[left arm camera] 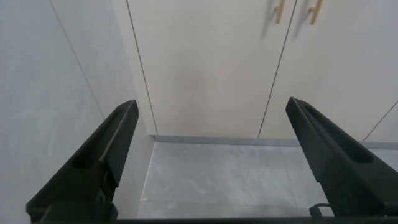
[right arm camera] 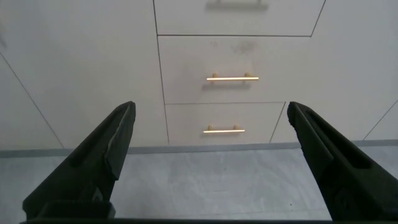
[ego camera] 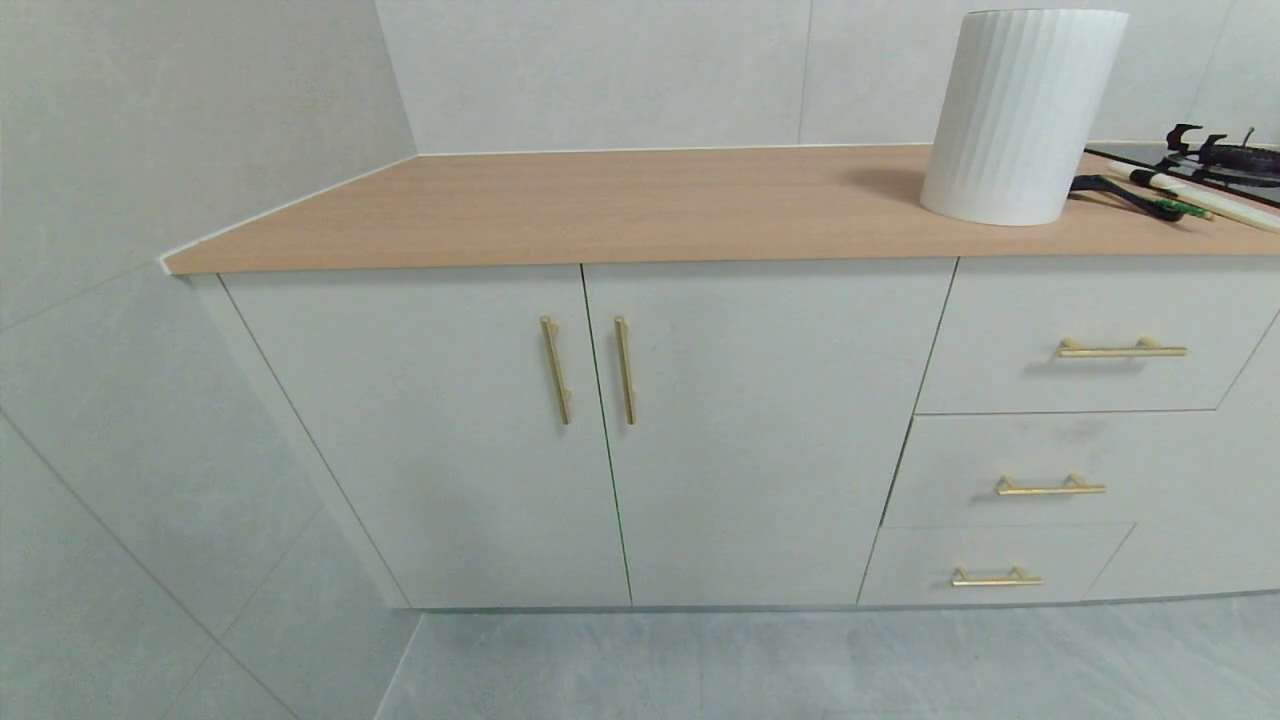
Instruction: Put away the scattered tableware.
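Kitchen corner, seen from my head camera, with the tidy-up not yet begun. At far left, the tiled wall [ego camera: 150,130] meets the wooden countertop [ego camera: 600,205]. Below it, the left gripper [left arm camera: 212,104] hangs low before the cabinet doors [ego camera: 430,440], its two dark fingers spread wide with nothing between them. Its wrist camera looks past them at the grey floor [left arm camera: 217,180] and the foot of a door. I judge it is parked there to keep out of the way until the base is lined up. The doors are shut, their gold handles [ego camera: 556,370] upright side by side at the seam.

To the right is a stack of three drawers [ego camera: 1090,335], all closed. The right gripper [right arm camera: 211,106] faces the lower two, its fingers likewise apart and empty. Above them on the counter stands a white ribbed holder [ego camera: 1020,115], upright, probably where the pieces belong. Just beside it, at far right, lies the tableware [ego camera: 1205,198]: a pale stick, a green-tipped one and a black-handled piece. They lie loose on the counter next to the black hob [ego camera: 1225,158]. Both arms sit well below those pieces and well apart from them. My reading is that the next move calls for shifting rightward and raising an arm to counter height.
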Controlling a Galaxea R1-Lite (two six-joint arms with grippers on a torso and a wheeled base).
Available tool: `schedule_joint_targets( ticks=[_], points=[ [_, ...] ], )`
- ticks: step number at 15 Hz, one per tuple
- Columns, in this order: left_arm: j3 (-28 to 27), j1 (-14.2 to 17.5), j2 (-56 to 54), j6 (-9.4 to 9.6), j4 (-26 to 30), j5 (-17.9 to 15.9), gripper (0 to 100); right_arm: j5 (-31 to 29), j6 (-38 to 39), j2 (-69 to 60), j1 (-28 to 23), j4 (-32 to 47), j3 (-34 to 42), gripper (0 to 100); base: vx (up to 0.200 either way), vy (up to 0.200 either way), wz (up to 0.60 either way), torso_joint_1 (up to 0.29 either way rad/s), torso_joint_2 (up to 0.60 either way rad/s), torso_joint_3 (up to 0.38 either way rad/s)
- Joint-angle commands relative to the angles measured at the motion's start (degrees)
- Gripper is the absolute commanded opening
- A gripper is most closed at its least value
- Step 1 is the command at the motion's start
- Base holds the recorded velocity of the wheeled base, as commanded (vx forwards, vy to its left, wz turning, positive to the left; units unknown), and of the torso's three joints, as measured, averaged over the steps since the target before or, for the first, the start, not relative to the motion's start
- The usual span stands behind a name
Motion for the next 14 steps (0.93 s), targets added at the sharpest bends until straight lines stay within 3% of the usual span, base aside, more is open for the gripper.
schedule_joint_targets(
  ticks=[1,5,14],
  points=[
    [0.0,0.0,0.0,-0.01,0.0,0.0,100,-0.1,0.4,-0.1,0.0,0.0,0.0,100,0.0,0.0,0.0,0.0,0.0,0.0],
    [0.0,0.0,0.0,0.08,0.0,0.0,100,-0.1,0.9,-0.1,0.0,0.0,0.0,100,0.0,0.0,0.0,0.0,0.0,0.0],
    [0.0,0.0,0.0,-0.01,0.0,0.0,100,0.3,0.8,-0.1,0.0,0.0,0.0,100,0.0,-0.2,0.0,0.005,0.0,0.002]
  ],
)
